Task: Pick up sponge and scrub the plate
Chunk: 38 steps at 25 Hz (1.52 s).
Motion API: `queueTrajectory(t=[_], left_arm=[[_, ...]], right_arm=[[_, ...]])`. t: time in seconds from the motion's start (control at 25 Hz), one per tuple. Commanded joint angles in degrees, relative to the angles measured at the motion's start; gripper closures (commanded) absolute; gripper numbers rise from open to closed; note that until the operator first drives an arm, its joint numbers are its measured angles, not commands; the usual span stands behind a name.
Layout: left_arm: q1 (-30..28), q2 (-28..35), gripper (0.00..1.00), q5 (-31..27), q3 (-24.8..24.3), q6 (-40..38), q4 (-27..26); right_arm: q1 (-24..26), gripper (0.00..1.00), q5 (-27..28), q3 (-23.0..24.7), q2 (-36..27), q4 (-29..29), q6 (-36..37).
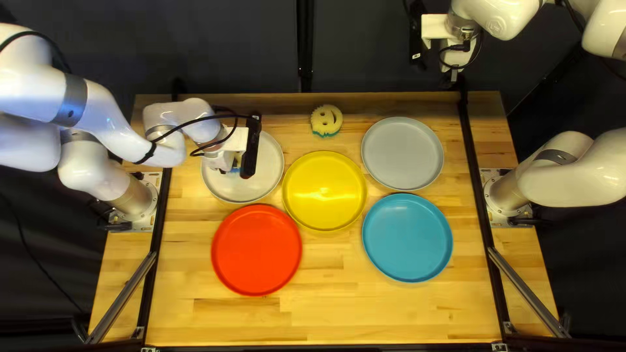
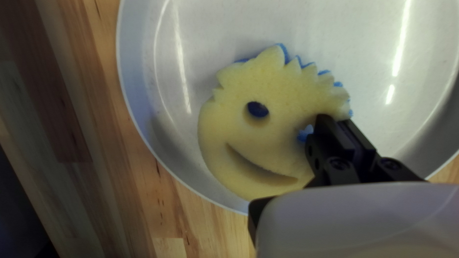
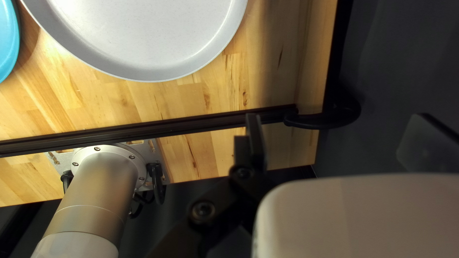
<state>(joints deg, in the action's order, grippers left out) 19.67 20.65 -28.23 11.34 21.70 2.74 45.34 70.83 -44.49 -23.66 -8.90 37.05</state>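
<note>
Pale wood planks make up the table (image 1: 313, 313). Clockwise, with twelve at its far edge, around the round yellow plate (image 1: 326, 189) sit a light-grey round plate (image 1: 402, 153) at two, a blue round plate (image 1: 407, 238) at four, a red round plate (image 1: 256, 250) at eight and an off-white round plate (image 1: 267, 163) at ten. The robot's right gripper (image 1: 452, 79), near the far edge, has its jaws wide; the left gripper (image 1: 225, 161) is narrow, pinching the foam by an eye of the yellow, blue-backed smiling sponge (image 2: 287, 91) in the off-white plate. With twelve ahead in the left wrist view, its toothed hair points to one, chin to seven; nearly round, it shows no clear long axis, though its mouth runs ten to four. A yellow-and-green smiling sponge (image 1: 326, 119) lies beyond the yellow plate.
</note>
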Motion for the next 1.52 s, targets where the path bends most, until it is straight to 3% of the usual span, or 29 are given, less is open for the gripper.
queueTrajectory(t=[0.04, 0.28, 0.52, 1.16, 1.4, 1.52], left_arm=[[0.26, -3.28, 1.0, 0.37, 2.92, 0.65, -0.32], [-0.24, -9.41, 1.0, 1.04, 8.73, 1.36, -0.75], [-1.87, -11.65, 1.0, 0.48, 12.04, 0.9, -0.56], [4.06, 0.8, 1.0, -0.38, -1.4, 5.16, -2.02], [1.73, -2.99, 1.0, 0.17, 2.01, 3.32, -2.35], [-0.21, -8.01, 1.0, 2.5, 5.51, 2.51, -2.94]], right_arm=[[0.0, 0.0, 0.0, 0.0, 0.0, 0.0, 0.0], [0.0, 0.0, 0.0, 0.0, 0.0, 0.0, 0.0], [0.0, 0.0, 0.0, 0.0, 0.0, 0.0, 0.0], [0.0, 0.0, 0.0, 0.0, 0.0, 0.0, 0.0], [0.0, 0.0, 0.0, 0.0, 0.0, 0.0, 0.0], [0.0, 0.0, 0.0, 0.0, 0.0, 0.0, 0.0]])
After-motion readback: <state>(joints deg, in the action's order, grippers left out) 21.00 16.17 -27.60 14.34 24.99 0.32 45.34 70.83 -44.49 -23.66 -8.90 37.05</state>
